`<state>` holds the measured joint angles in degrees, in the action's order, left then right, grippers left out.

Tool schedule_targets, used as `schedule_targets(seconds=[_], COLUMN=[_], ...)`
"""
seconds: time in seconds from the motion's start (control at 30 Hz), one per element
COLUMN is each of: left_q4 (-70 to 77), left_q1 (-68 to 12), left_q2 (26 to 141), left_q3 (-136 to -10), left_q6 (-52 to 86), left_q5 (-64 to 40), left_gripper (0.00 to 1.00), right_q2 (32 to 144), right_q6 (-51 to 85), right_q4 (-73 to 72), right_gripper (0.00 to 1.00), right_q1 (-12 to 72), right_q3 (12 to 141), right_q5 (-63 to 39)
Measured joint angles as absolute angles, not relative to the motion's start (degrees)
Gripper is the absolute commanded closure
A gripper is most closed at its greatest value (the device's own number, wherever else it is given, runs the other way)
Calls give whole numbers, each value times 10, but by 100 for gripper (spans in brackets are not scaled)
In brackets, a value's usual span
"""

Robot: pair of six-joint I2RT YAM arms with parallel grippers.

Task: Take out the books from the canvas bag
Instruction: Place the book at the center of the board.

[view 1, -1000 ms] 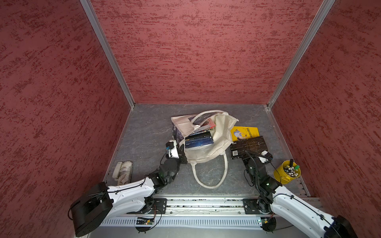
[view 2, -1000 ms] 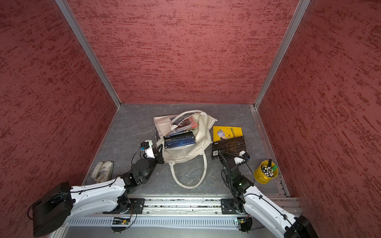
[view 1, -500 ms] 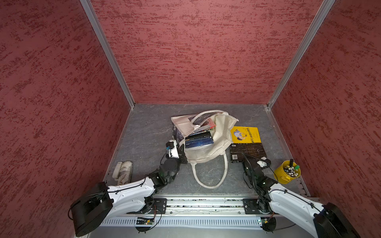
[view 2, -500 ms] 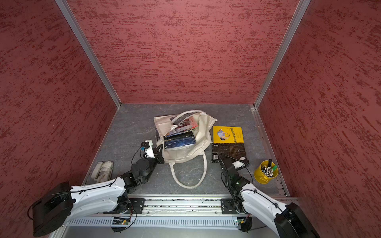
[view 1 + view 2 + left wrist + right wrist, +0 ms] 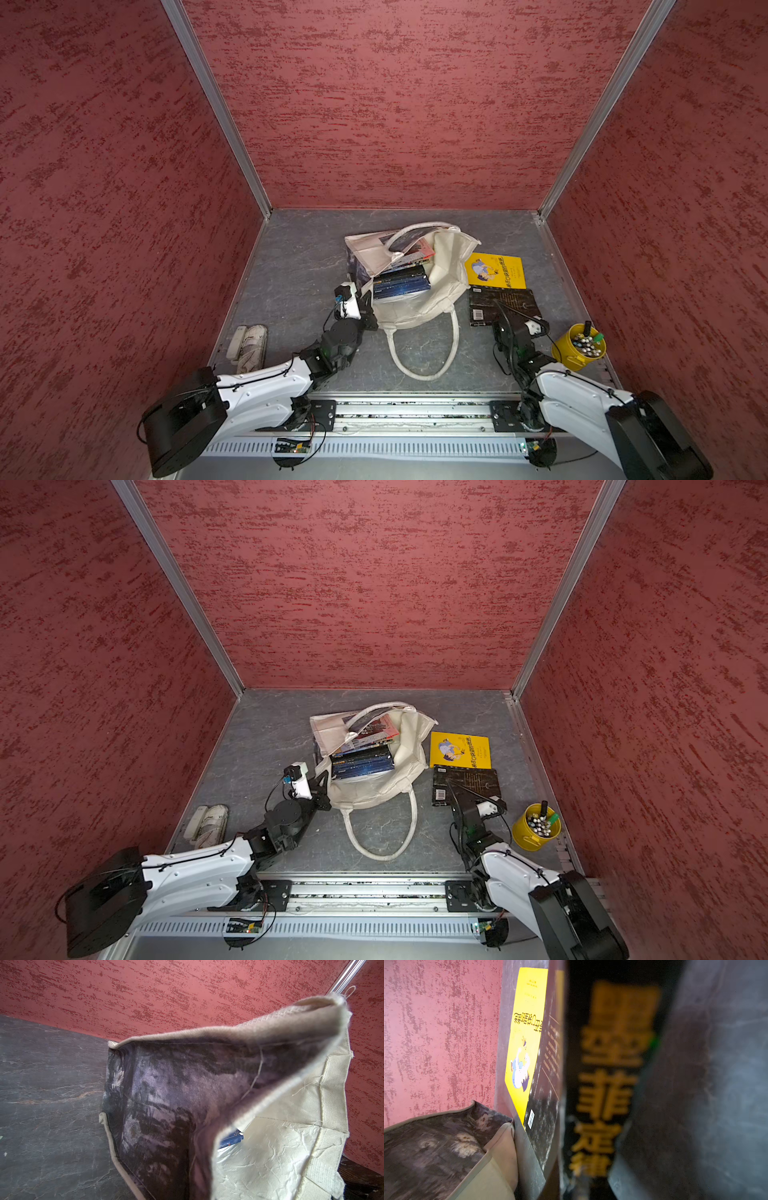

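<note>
Step in hand: setting down a book.

A bright yellow paperback (image 5: 494, 271) and a black paperback with orange spine lettering (image 5: 505, 305) lie flat on the grey desk (image 5: 299, 266), just beside each other, to the right of the cream canvas tote bag (image 5: 449, 266).

The right fingers (image 5: 503, 323) are closed on the black book's near edge. The left fingers (image 5: 369, 316) are pinched on the bag rim, mouth open.

The navy book stack (image 5: 401, 282) is inside, not yet out.

Next, likely: release, then reach into the mouth.

Legible: "THE LITTLE…" on a blue spine (image 5: 230, 1142). The orange characters are blurred.

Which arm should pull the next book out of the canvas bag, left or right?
Likely right: the left fingers pinch the rim of the cream canvas tote bag, steadying its mouth, while the right fingers need only release the black book lying on the table.
</note>
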<state>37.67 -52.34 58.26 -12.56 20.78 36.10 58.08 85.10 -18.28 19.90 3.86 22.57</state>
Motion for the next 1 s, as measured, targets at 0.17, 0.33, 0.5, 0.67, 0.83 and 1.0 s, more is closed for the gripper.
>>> schedule_targets(seconds=[0.17, 0.33, 0.5, 0.67, 0.83, 1.0], left_q4=[375, 375, 375, 374, 373, 373], left_q1=[-523, -523, -523, -523, -523, -523], left_q2=[582, 582, 582, 582, 582, 582], left_q3=[-126, -126, -126, -126, -127, -127], left_q6=[208, 208, 208, 208, 208, 208], left_q5=[361, 361, 361, 361, 361, 361], left_gripper=[100, 100, 100, 100, 100, 100], right_q2=[625, 674, 703, 699, 657, 600], right_q6=[825, 797, 773, 749, 735, 725], right_q4=[-222, -254, -279, -269, -239, -159], right_gripper=[100, 93, 76, 45, 13, 1], right_q1=[173, 155, 140, 133, 133, 133], right_q3=[49, 70, 82, 82, 82, 103], right_q5=[199, 177, 155, 142, 134, 131])
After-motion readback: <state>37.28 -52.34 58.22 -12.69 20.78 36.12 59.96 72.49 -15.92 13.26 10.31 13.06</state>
